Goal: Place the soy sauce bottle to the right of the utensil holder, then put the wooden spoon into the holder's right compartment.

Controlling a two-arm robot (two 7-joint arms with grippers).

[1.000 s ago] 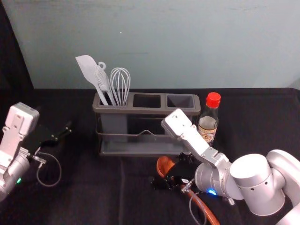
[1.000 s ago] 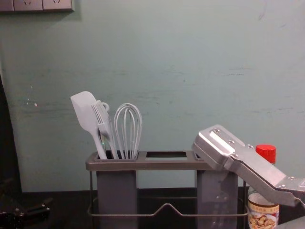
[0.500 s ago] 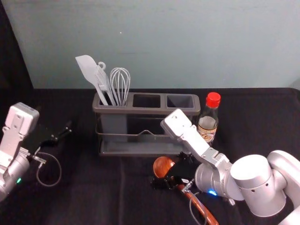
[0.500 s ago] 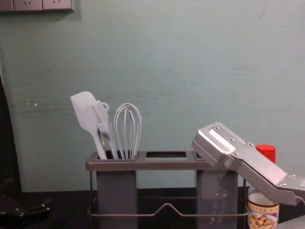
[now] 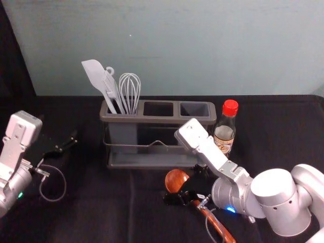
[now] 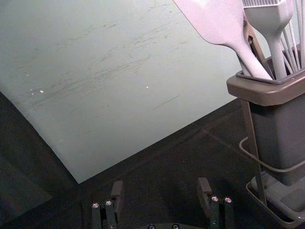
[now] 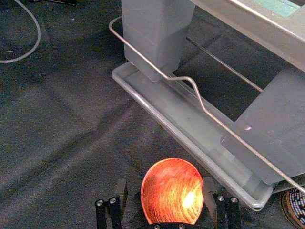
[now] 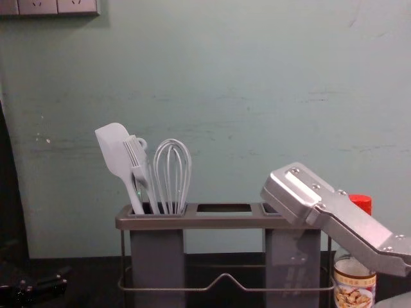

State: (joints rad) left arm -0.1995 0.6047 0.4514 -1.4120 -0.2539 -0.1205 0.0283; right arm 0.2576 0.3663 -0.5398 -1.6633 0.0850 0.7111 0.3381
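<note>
Reddish wood, the spoon (image 5: 175, 180), lies between the right pincer's (image 7: 165, 185) parted fingers, apparently ungripped; closing off-centre on its rounded bowl could make it swivel. Beyond, beside the holder (image 5: 169, 120), the soy sauce bottle's (image 5: 225, 132) label (image 8: 354, 292) is illegible. Leftward, the left pincer (image 6: 161, 187) is parked open.

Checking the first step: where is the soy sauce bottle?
In the head view, the soy sauce bottle stands just right of the utensil holder, beside its right compartment.

Black cloth (image 5: 91, 212) beneath holder (image 5: 161, 120), bottle (image 5: 224, 133), spoon (image 5: 175, 180)
</note>
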